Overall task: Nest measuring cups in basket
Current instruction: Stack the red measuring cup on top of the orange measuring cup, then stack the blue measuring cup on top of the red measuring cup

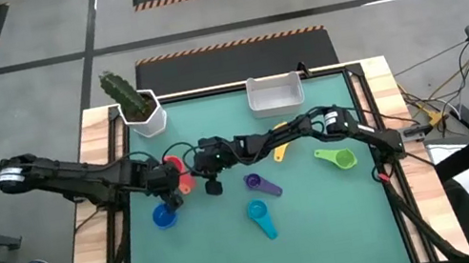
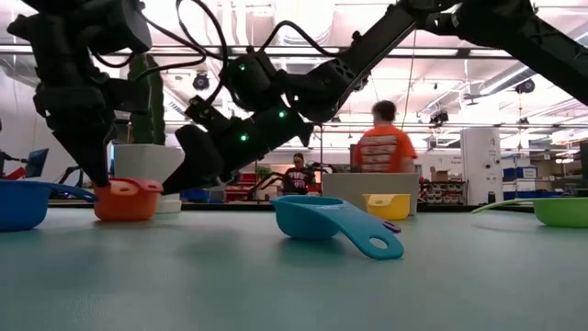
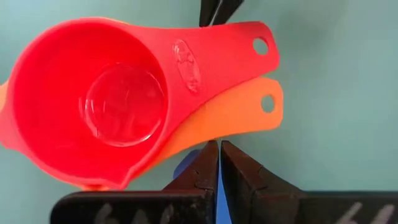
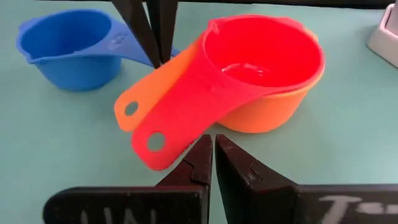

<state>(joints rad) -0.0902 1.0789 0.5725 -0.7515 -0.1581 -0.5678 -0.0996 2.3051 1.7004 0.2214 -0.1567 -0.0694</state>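
Basket at counter's far edge, centre. Potted cactus at far left corner. Two nested cups left of centre, one inside other, handles fanned. Another cup just nearer, to their left. Three more cups spread centre to right. One cup behind those, toward basket.

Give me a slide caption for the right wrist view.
Red cup nested in orange cup, blue cup beside.
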